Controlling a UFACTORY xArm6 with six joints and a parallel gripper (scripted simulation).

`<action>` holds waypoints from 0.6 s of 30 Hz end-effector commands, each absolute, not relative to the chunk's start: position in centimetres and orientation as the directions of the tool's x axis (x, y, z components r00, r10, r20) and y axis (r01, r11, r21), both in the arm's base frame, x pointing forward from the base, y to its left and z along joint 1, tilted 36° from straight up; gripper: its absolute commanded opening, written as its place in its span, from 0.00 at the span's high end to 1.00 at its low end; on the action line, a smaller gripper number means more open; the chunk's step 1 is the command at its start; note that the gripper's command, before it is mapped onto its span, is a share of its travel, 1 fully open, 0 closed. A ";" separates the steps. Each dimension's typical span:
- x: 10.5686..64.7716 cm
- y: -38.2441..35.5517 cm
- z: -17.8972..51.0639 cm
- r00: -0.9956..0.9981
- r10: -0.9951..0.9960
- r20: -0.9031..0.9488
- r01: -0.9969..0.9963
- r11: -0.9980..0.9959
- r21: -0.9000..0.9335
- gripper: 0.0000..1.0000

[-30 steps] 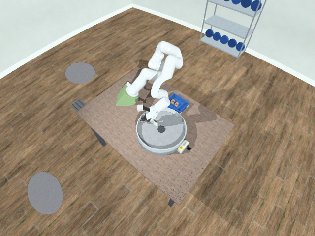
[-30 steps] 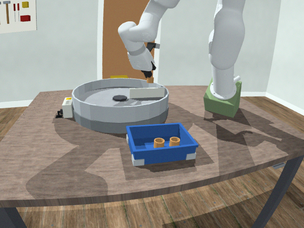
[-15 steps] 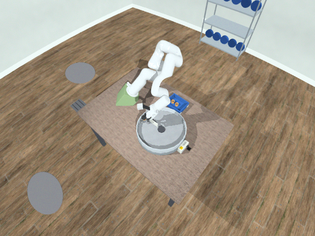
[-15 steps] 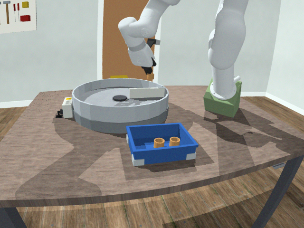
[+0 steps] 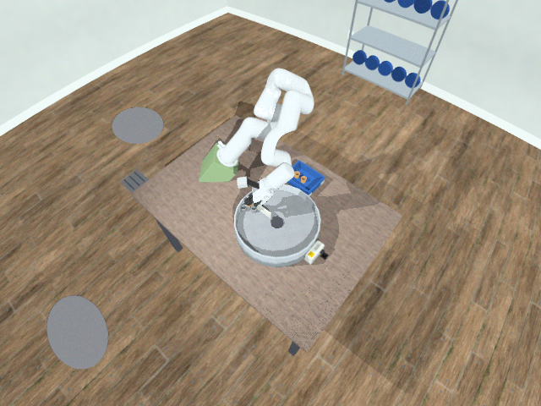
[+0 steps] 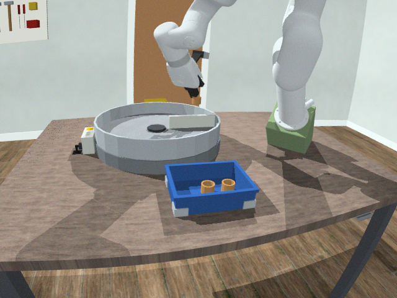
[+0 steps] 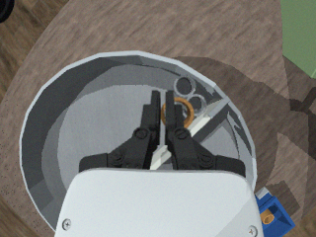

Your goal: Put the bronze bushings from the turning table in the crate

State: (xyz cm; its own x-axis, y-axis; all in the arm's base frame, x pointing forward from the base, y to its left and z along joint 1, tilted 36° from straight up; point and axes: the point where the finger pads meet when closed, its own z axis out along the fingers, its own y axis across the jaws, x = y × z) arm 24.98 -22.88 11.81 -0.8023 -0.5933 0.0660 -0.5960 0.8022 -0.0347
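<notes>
1. Gripper (image 6: pixel 193 92): fingers pressed nearly together, pinching the wall of one bronze bushing (image 6: pixel 196 100), which hangs just above the rim below it.
2. Wooden table (image 6: pixel 64 208): beneath the gripper, carrying everything else.
3. Turning table (image 6: pixel 154 144): directly under the gripper.
4. Blue crate (image 6: pixel 211 200): well apart from the gripper, beside the turning table, holding two bronze bushings (image 6: pixel 207 186).
5. Steel bushings (image 7: pixel 177 85): two, on the disc just beyond the fingertips.
</notes>
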 end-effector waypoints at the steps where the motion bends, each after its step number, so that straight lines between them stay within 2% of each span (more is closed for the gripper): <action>1: 25.5 -21.7 12.7 -0.803 -0.593 0.065 -0.596 0.802 -0.038 1.00; 18: 28.9 -12.0 18.8 -0.803 -0.593 0.065 -0.596 0.802 -0.038 1.00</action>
State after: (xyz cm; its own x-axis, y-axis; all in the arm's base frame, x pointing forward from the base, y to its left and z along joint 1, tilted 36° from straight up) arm 28.04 -14.62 16.90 -0.8009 -0.5957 0.0609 -0.5982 0.8006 -0.0359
